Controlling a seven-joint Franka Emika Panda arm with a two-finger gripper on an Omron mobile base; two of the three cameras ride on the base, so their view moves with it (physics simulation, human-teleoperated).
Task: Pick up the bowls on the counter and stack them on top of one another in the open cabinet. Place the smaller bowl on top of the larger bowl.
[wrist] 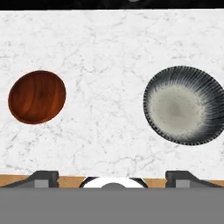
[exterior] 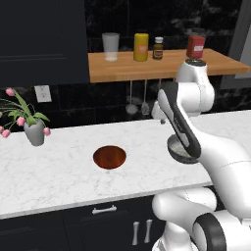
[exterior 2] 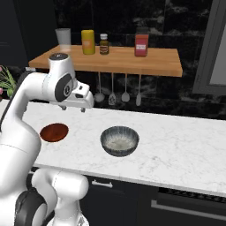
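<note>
- Two bowls sit well apart on the counter (wrist: 109, 52): smaller bowl (wrist: 37, 96) and larger bowl (wrist: 182, 105).
- Fingers (wrist: 112, 177) hover midway above both, spread wide, holding nothing.

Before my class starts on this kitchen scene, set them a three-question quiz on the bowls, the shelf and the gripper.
1. True or false: the smaller bowl sits inside the larger bowl.
2. How many containers stand on the open cabinet?
3. The gripper is: A) holding a bowl B) above the counter, holding nothing.

Key: 1 false, they lie apart on the counter. 2 four. 3 B.
</note>
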